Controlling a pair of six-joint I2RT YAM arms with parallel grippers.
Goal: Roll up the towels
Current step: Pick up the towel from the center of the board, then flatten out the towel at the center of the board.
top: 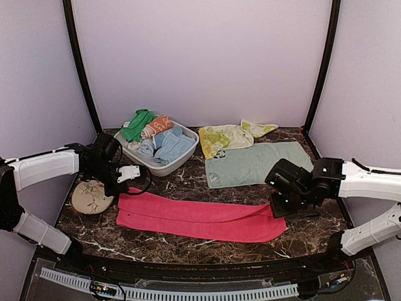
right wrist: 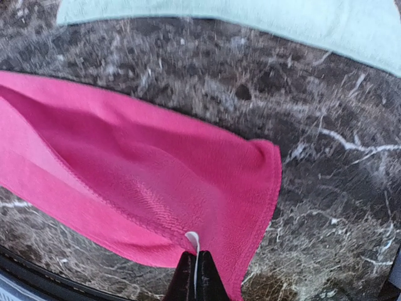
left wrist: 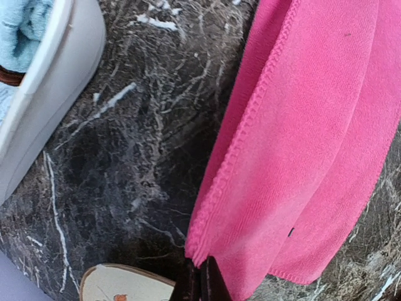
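A long hot-pink towel [top: 200,217] lies folded lengthwise across the front of the dark marble table. My left gripper [top: 123,185] is shut on its far left corner; the wrist view shows the pink towel [left wrist: 307,144] pinched between my gripper's tips [left wrist: 202,276]. My right gripper [top: 280,210] is shut on the towel's right end; its wrist view shows the pink towel [right wrist: 150,182] and its white tag held at the tips [right wrist: 195,271]. The pale mint towel [top: 257,163] lies flat behind. The yellow-lime patterned towel [top: 229,136] lies crumpled behind that.
A white basket [top: 182,160] with rolled green, orange and blue towels stands at the back left; its wall shows in the left wrist view [left wrist: 50,94]. A beige round dish [top: 91,196] sits left of the pink towel. The table's front edge is close in front of the pink towel.
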